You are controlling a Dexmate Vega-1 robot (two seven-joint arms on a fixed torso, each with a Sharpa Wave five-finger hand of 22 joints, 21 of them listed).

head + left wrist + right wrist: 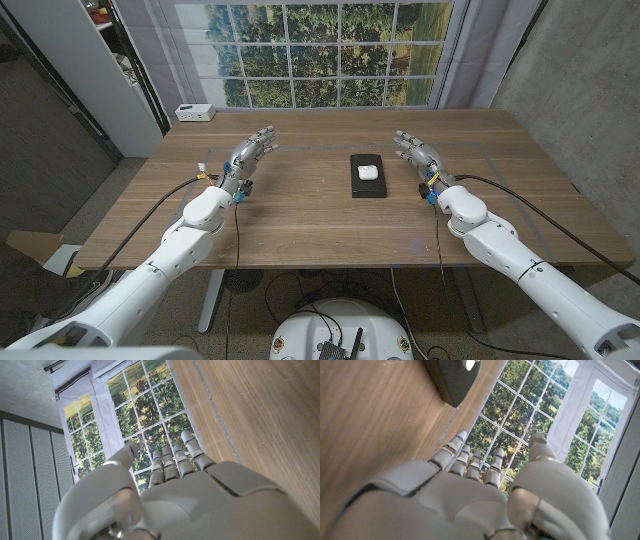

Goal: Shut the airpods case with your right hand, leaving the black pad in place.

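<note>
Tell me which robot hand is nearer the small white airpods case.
Right. The right hand stands just beside the small white airpods case on the flat black rectangular pad; the left hand is farther off across the wooden table.

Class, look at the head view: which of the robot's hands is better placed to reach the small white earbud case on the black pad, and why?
The right hand. It stands nearer the small white earbud case on the rectangular black pad than the left hand. Both hold nothing, fingers apart.
</note>
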